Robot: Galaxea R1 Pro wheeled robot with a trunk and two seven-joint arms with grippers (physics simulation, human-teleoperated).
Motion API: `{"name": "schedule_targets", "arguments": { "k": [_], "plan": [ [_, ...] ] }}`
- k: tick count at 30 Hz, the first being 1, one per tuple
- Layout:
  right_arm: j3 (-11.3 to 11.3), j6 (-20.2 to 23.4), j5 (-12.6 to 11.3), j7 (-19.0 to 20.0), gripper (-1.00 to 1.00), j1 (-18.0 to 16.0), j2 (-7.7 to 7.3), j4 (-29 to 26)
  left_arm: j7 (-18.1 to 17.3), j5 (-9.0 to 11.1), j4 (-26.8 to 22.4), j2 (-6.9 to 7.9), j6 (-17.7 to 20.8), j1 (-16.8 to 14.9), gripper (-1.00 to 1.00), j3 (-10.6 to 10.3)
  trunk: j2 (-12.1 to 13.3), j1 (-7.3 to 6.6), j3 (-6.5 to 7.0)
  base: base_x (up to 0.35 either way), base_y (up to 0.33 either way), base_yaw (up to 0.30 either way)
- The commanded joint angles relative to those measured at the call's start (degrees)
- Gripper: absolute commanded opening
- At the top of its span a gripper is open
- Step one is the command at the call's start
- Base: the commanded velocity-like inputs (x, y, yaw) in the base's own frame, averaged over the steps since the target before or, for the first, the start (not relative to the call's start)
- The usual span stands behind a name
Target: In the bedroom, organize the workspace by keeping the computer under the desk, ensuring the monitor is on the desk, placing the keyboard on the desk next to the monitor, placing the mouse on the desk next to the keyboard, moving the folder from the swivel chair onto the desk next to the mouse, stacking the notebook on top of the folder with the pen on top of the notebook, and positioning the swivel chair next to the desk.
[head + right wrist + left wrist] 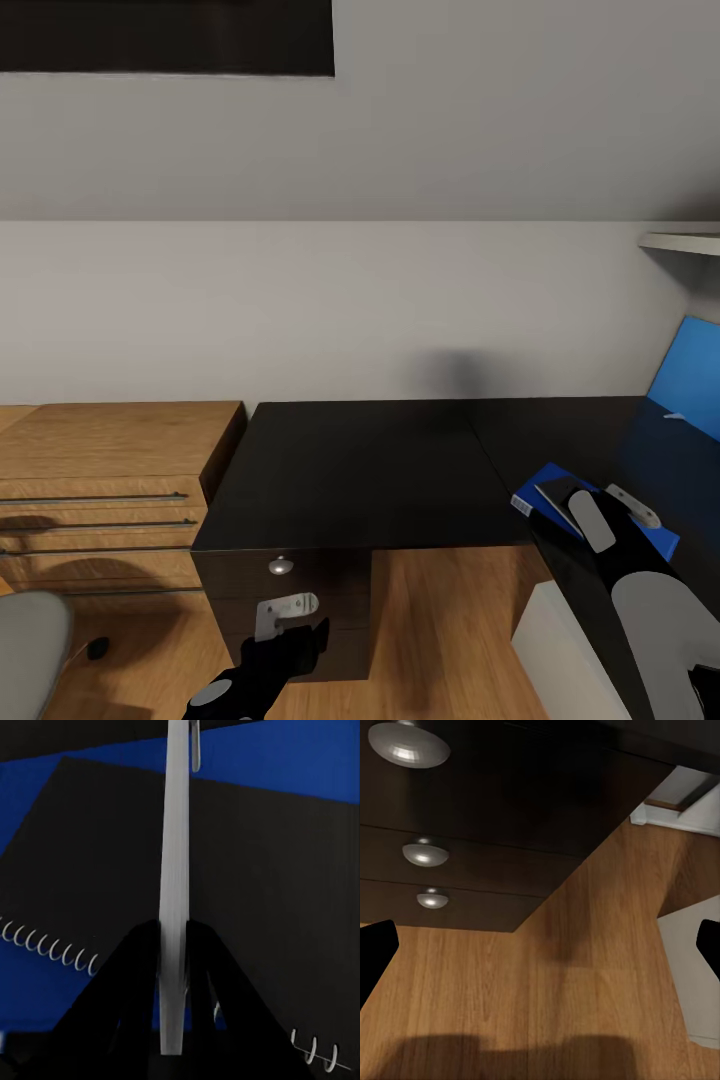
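Right gripper (174, 967) clamped on pen (177, 870) above notebook (247, 885) — stacked on folder (285, 757), bench (360, 470) right edge. Left gripper (540, 945) wide open, empty. Pen placement outstanding.

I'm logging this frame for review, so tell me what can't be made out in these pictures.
- Head view: the right gripper covers part of the dark grey spiral notebook on the bright blue folder.
- Right wrist view: whether the slim white pen touches the notebook can't be told.
- Head view: the grey upholstered chair is cut off by the edge.
- Left wrist view: the pale boxy object is cut off.
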Motion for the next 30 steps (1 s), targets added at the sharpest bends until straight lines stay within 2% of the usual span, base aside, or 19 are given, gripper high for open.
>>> {"name": "schedule_targets", "arguments": {
  "k": [1, 15, 16, 17, 19, 22, 26, 30],
  "plan": [
    [-0.03, 0.34, -0.34, -0.27, 1.00, -0.02, -0.01, -0.11, 0.53, 0.60, -0.09, -0.01, 0.10, -0.01, 1.00, -0.04, -0.03, 0.00, -0.05, 0.000, 0.000, 0.000],
    [-0.01, 0.27, -0.43, 0.08, 1.00, -0.02, 0.15, -0.22, 0.53, 0.60, -0.09, 0.06, 0.10, -0.01, 1.00, 0.05, -0.03, 0.00, -0.05, 0.000, 0.000, 0.000],
    [0.90, 0.56, -0.43, -0.30, 1.00, 0.09, 0.54, -7.18, 0.53, 0.60, -0.09, 0.07, 0.10, -0.01, 1.00, 0.05, -0.03, 0.00, -0.05, 0.000, 0.000, 0.000],
    [1.85, 0.88, -0.43, -0.39, 1.00, 0.22, 0.93, -9.82, 0.53, 0.60, -0.09, 0.07, 0.10, -0.01, 1.00, 0.05, -0.03, 0.00, -0.05, 0.000, 0.000, 0.000],
    [7.10, 4.11, -0.33, -1.33, 1.00, 2.16, 3.56, -17.27, 0.88, 0.54, -0.09, 0.08, -0.17, -0.01, 1.00, 0.26, -0.03, 0.00, -0.05, 0.000, 0.000, 0.000],
    [11.50, 5.85, -0.39, -2.28, 1.00, 4.16, 6.72, -19.93, 2.44, 0.52, -0.09, 0.08, -0.35, -0.01, 1.00, 0.36, -0.03, 0.00, -0.05, 0.000, 0.000, 0.000],
    [14.84, 6.27, -0.35, -2.51, 1.00, 4.80, 9.57, -20.45, 4.39, 0.52, -0.09, 0.08, -0.44, -0.01, 1.00, 0.51, -0.03, 0.00, -0.05, -0.063, 0.029, 0.000],
    [16.70, 6.35, -0.34, -2.49, 1.00, 5.01, 10.65, -20.55, 6.60, 0.52, -0.07, 0.08, -0.50, -0.01, 1.00, 0.56, -0.03, 0.00, -0.05, -0.243, 0.113, 0.000]
  ]
}}
